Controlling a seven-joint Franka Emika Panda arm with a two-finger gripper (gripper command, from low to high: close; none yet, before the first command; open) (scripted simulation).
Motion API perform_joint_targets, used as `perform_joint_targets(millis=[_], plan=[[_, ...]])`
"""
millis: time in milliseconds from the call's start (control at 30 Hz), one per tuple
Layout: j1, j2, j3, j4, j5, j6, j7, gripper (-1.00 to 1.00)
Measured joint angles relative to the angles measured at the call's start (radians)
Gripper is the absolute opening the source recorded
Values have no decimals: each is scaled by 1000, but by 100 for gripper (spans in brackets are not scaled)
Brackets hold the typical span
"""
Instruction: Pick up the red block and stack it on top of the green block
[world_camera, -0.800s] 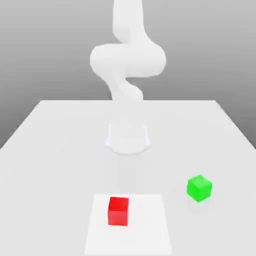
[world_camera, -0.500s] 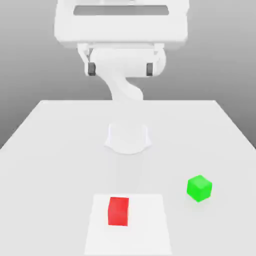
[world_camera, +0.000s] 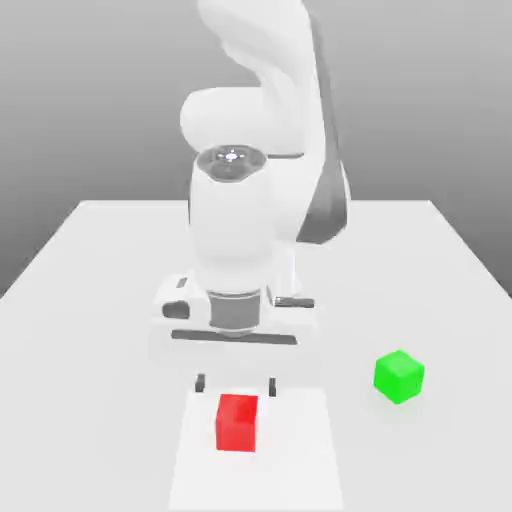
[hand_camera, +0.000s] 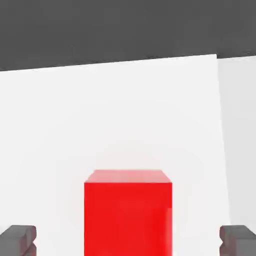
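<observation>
Exterior view has the red block (world_camera: 237, 423) sitting on the white sheet (world_camera: 300, 450), gripper (world_camera: 236, 386) wide open and empty, pointing down near it. Block looks light and stiff, probably not fragile, maybe a bit slick, so I'd pinch two opposite sides squarely, low down. Arm (world_camera: 232, 230)'s bent over the desk (world_camera: 90, 370).

Block (world_camera: 237, 423) bright red; other block (world_camera: 399, 377) green (vivid).
</observation>
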Motion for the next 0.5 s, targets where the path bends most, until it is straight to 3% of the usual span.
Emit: perform_joint_targets(millis=[67, 100, 333, 500], plan=[[-4, 73, 5, 10, 4, 62, -4, 0], [-3, 92, 4, 13, 6, 78, -5, -100], [-5, 88, 6, 12, 3, 75, -2, -100], [-5, -71, 3, -11, -6, -61, 5, -100]])
